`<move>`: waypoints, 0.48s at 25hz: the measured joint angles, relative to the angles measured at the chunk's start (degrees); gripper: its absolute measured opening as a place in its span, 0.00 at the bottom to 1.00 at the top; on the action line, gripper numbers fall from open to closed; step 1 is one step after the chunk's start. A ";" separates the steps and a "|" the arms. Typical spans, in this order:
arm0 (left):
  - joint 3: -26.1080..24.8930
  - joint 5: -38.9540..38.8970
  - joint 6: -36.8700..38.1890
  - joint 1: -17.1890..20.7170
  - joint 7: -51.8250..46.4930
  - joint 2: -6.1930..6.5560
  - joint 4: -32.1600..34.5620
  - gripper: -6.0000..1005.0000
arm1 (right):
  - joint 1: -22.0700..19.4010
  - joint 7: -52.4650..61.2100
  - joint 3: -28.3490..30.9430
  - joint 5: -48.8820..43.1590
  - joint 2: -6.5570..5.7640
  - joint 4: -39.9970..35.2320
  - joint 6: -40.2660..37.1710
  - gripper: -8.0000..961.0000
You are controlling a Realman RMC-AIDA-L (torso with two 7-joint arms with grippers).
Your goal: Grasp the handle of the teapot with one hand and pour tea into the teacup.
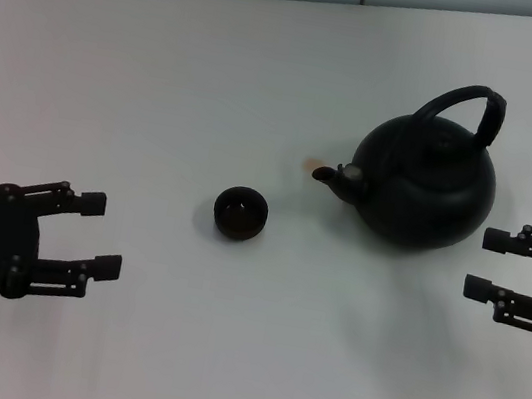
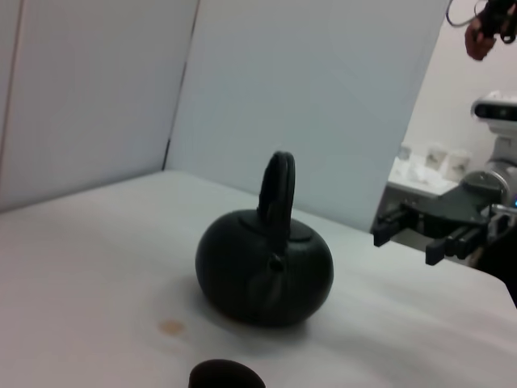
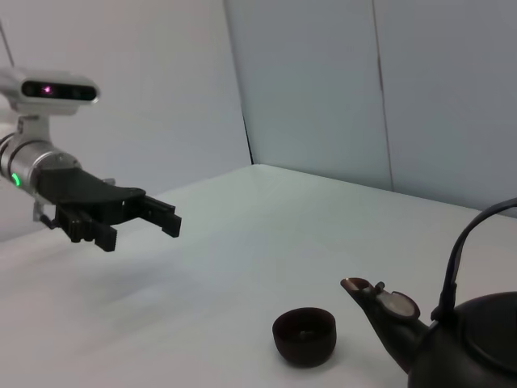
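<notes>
teapot (image 1: 429, 183) stood upright on the table (image 1: 161, 92), spout toward the teacup (image 1: 240, 212) just beside it, handy for pouring. right gripper (image 1: 484, 262) hovered partly open beside the teapot, below its handle (image 1: 473, 109); left gripper (image 1: 102, 232) waited, spread, well away.

White tabletop (image 1: 161, 92), matte, plain. Bearing: black teapot (image 1: 428, 185), upright, at right side, arched handle (image 1: 468, 108) raised, spout toward the left; small dark teacup (image 1: 240, 212), upright, left of the spout and apart from it; faint brownish stain (image 1: 310, 164) just beside the spout tip.
</notes>
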 joint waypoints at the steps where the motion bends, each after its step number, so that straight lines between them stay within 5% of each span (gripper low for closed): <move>1: 0.02 0.34 -0.08 -0.37 -0.32 -0.04 0.05 0.85 | 0.04 0.02 -0.21 -0.01 -0.01 -0.15 0.10 0.68; 12: -0.14 0.60 -0.39 -0.80 -0.37 -0.08 0.14 0.85 | 0.32 -0.22 -0.64 -0.15 -0.04 -0.37 0.62 0.68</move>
